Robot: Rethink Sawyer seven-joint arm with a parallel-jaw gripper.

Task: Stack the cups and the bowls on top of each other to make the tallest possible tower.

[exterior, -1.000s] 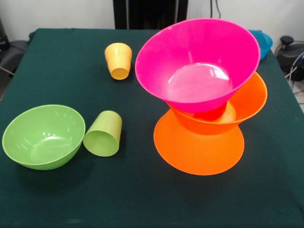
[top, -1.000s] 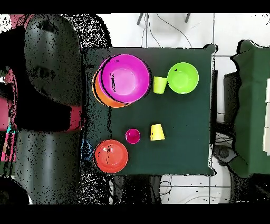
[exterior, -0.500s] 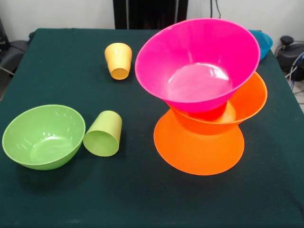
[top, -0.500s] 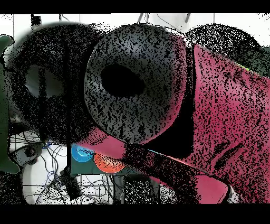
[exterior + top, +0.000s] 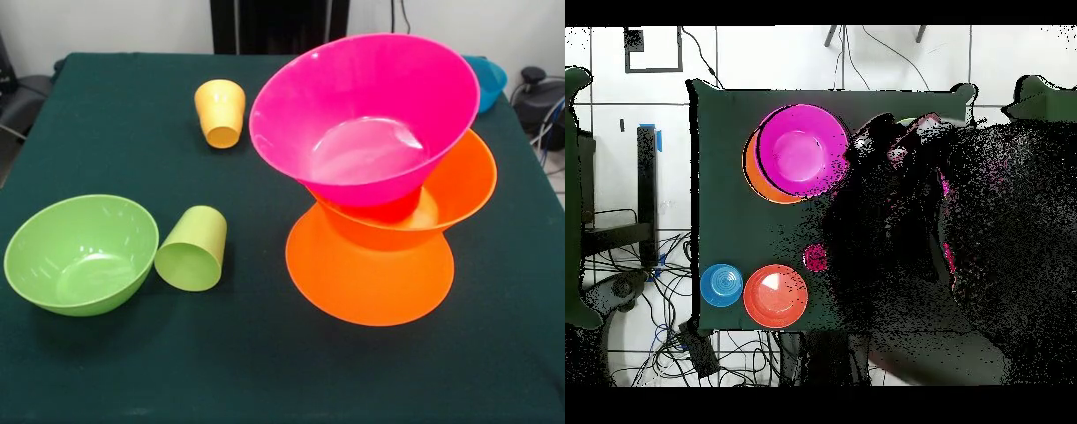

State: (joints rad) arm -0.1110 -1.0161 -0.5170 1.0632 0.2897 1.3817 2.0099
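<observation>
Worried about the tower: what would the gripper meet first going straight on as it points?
Cannot tell: neither view shows the gripper. In the front view nothing hangs above the tower.

— Any lettering, label or number on the bowls or cups?
— None that can be read; their plastic sides are plain.
— And the tabletop point(image 5: 106, 124)?
— Plain dark green, no writing.

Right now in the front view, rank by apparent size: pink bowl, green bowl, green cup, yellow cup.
1. pink bowl, clearly largest.
2. green bowl.
3. green cup.
4. yellow cup. It looks slightly smaller than the green cup, but it sits farther from the camera, so those two may be alike.
</observation>
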